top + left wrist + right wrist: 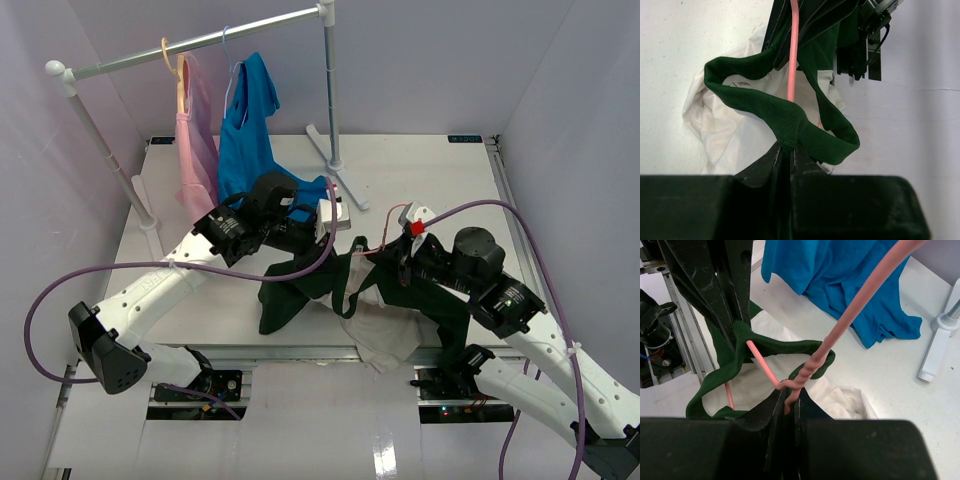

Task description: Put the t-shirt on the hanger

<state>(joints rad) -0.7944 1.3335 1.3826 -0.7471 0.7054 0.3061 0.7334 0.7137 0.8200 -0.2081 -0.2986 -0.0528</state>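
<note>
The t-shirt (300, 290) lies bunched at the table's front middle, its dark green parts on the left and right and its white body (385, 338) between them drooping over the front edge. My left gripper (340, 245) is shut on the green ribbed collar (786, 132) and holds it up as an open loop. My right gripper (388, 258) is shut on the twisted neck (807, 371) of the pink hanger (860, 305). One hanger arm (792, 50) passes through the collar loop into the shirt. The hook (392, 212) points up and away.
A clothes rack (200, 42) stands at the back with a pale pink garment (195, 140) and a bright blue shirt (245, 130) whose tail lies on the table (850, 280). The rack's white foot (937, 340) is right of the blue shirt. The table's front edge (300, 350) is near.
</note>
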